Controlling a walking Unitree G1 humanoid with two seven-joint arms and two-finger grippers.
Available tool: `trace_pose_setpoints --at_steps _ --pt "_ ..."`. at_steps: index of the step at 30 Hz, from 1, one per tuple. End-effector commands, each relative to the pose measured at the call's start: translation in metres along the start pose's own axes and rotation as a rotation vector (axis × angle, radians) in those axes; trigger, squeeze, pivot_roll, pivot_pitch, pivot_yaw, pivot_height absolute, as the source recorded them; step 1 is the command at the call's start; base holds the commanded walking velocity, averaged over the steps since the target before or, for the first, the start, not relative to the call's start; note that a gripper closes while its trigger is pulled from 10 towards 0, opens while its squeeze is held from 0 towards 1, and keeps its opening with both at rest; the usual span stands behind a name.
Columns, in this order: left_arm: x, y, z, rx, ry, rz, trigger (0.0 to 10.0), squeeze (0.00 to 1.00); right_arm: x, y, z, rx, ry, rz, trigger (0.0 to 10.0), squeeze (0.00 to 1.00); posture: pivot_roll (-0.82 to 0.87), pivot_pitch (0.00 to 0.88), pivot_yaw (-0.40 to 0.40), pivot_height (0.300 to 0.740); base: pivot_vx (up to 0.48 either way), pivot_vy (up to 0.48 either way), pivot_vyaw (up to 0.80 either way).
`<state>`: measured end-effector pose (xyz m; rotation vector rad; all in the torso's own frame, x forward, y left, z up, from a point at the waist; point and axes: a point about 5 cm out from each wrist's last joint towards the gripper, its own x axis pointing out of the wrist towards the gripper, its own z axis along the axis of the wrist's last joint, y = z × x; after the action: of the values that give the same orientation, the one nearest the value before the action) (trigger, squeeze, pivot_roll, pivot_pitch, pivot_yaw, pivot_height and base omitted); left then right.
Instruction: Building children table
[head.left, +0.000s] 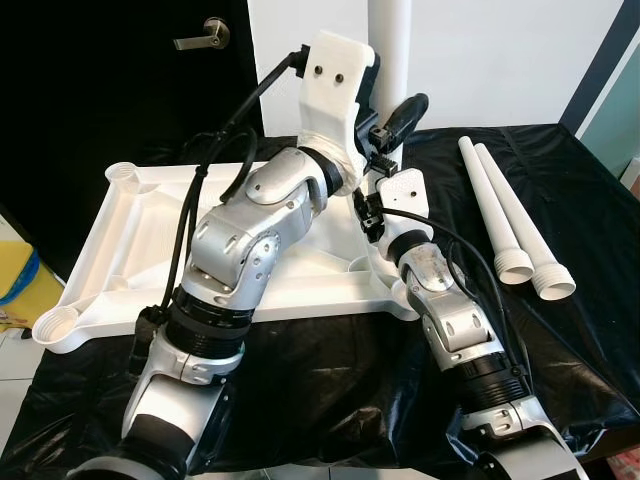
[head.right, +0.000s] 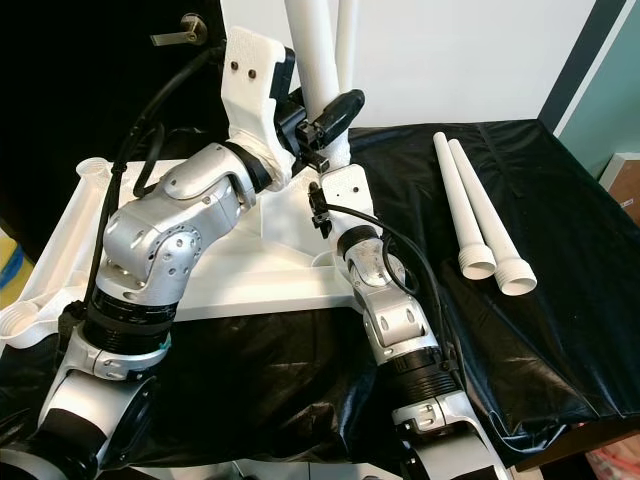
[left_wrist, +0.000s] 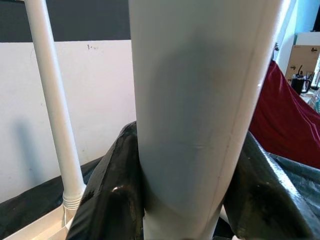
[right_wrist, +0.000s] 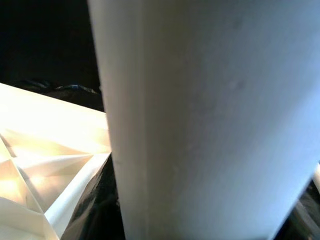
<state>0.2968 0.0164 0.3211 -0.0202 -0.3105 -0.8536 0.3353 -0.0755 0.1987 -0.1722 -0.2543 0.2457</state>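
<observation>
My left arm bends sharply at the elbow and reaches up and across the upturned white tabletop (head.left: 150, 240), its left end effector (head.right: 325, 125) clamped on the upright table leg (head.right: 312, 60); in the left wrist view its black fingers (left_wrist: 107, 200) press against both sides of that thick white tube. My right arm stretches straight forward from below, and the right end effector (head.left: 385, 175) sits low against the same leg, just under the left one; its fingers are closed on the leg, which fills its wrist camera at close range. A second, thinner-looking leg (left_wrist: 55, 115) stands screwed into the far corner socket beyond the left end effector. Two loose legs (head.left: 510, 225) lie side by side on the black-covered desk (head.left: 590, 290), well off to the right of the right end effector, threaded ends toward me. An empty corner socket (head.left: 55, 325) sits near my left elbow.
</observation>
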Motion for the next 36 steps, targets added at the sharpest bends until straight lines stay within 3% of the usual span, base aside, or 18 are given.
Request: trace_pose_setpoints --at_steps 1,7,8,9,11,16,19,25,31,34,36 --pt "0.006 -0.02 -0.001 -0.018 -0.009 -0.136 10.0 1.0 0.002 0.003 0.0 0.037 0.015 -0.001 10.0 0.0 -0.02 0.02 -0.014 0.74 0.0 0.0 0.0" --pt "0.004 -0.026 -0.001 0.003 -0.029 -0.165 10.0 1.0 0.003 0.001 -0.003 0.088 0.036 -0.032 10.0 0.0 -0.02 0.02 -0.013 0.74 0.0 0.0 0.0" --pt "0.004 -0.024 -0.002 0.021 -0.025 -0.149 10.0 0.75 0.004 0.0 -0.004 0.102 0.044 -0.046 10.0 0.0 -0.02 0.02 -0.015 0.74 0.0 0.0 0.0" --pt "0.004 -0.024 -0.002 0.021 -0.025 -0.149 10.0 0.75 0.004 0.0 -0.004 0.102 0.044 -0.046 10.0 0.0 -0.02 0.02 -0.015 0.74 0.0 0.0 0.0" --pt "0.004 -0.02 -0.005 0.071 -0.018 -0.105 10.0 0.0 0.004 -0.003 -0.006 0.123 0.06 -0.072 10.0 0.0 -0.02 0.021 -0.016 0.74 0.0 0.0 0.0" --pt "0.003 -0.014 -0.006 0.084 -0.029 -0.062 10.0 0.0 0.003 -0.01 -0.011 0.145 0.078 -0.119 10.0 0.0 -0.02 0.023 -0.017 0.74 0.0 0.0 0.0" --pt "-0.001 -0.01 -0.006 0.165 -0.054 -0.005 10.0 0.0 0.0 -0.016 -0.015 0.153 0.088 -0.132 10.0 0.0 -0.02 0.024 -0.017 0.74 0.0 0.0 0.0" --pt "-0.009 -0.007 -0.014 0.204 -0.04 0.021 10.0 0.0 -0.007 -0.024 -0.022 0.148 0.106 -0.167 10.0 0.0 -0.02 0.022 -0.015 0.74 0.0 0.0 0.0" --pt "-0.022 -0.003 -0.031 0.216 0.0 0.042 10.0 0.0 -0.015 -0.028 -0.03 0.171 0.12 -0.183 10.0 0.0 -0.02 0.02 -0.01 0.74 0.0 0.0 0.0" --pt "-0.038 0.006 -0.056 0.208 0.087 0.101 10.0 0.0 -0.026 -0.034 -0.038 0.178 0.148 -0.208 10.0 0.0 -0.02 0.017 -0.011 0.74 0.0 0.0 0.0" --pt "-0.04 0.006 -0.058 0.208 0.091 0.103 10.0 0.0 -0.027 -0.034 -0.039 0.176 0.149 -0.209 10.0 0.0 -0.02 0.017 -0.011 0.74 0.0 0.0 0.0"
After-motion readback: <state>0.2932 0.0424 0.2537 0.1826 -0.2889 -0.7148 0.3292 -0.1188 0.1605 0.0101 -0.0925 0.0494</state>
